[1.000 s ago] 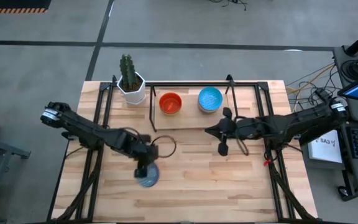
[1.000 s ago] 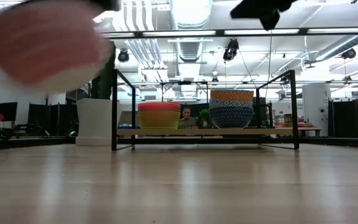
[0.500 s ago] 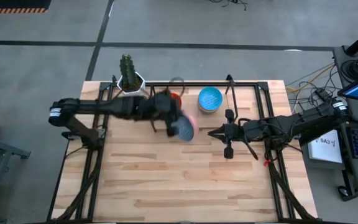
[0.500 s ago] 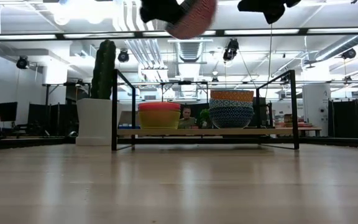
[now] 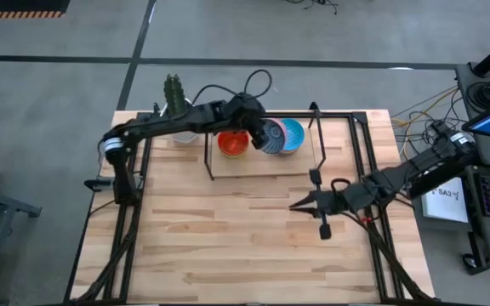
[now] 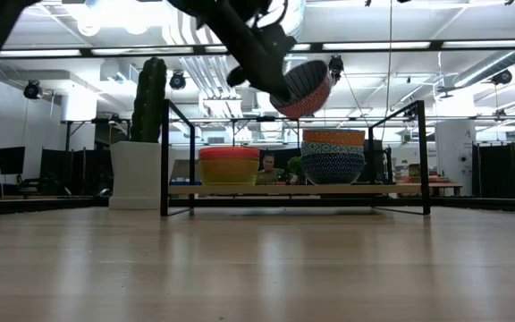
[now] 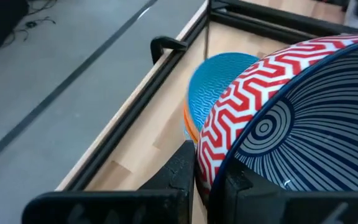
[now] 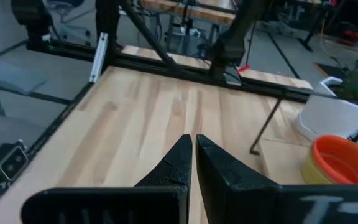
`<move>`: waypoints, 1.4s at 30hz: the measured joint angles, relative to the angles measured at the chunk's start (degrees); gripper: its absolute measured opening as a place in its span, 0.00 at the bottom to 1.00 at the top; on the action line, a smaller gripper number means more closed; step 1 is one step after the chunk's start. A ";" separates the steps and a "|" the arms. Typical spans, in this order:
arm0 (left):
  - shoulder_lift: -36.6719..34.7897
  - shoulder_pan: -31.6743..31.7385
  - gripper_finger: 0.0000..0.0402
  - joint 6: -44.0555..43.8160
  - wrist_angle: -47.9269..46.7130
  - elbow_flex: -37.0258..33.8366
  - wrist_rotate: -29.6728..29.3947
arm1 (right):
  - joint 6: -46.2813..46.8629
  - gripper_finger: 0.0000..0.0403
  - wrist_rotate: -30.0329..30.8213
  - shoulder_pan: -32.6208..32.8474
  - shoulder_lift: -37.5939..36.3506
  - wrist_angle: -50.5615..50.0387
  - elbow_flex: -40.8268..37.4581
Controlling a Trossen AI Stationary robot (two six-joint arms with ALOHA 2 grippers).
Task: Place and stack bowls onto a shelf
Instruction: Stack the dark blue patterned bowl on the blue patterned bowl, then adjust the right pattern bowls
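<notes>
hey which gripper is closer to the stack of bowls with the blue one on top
Left. The left gripper holds a patterned bowl just above and beside that stack; the right gripper is shut over the bare table in front of the shelf.

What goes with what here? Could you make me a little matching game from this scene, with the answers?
Things:
1. left pincer
2. right pincer
3. orange-red bowl
4. cactus pot

States:
A. standing on the table beside the shelf
B. shut and empty above the bare table
C. holding a bowl with red zigzags tilted above the shelf
D. resting on the shelf, top of the left stack

Pairs: 1-C, 2-B, 3-D, 4-A
</notes>
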 joint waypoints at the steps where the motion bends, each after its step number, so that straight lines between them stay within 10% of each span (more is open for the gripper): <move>1: 1.05 0.31 0.03 0.37 -0.24 1.10 -0.02 | -0.02 0.03 0.84 0.68 0.00 0.47 0.00; 31: 26.39 2.03 0.09 1.08 -20.54 38.06 -0.03 | 7.18 0.03 6.31 4.45 0.17 0.45 -1.18; 42: 26.07 2.00 0.27 2.73 -18.90 37.03 2.38 | 7.31 0.03 6.31 4.42 0.17 0.03 -1.25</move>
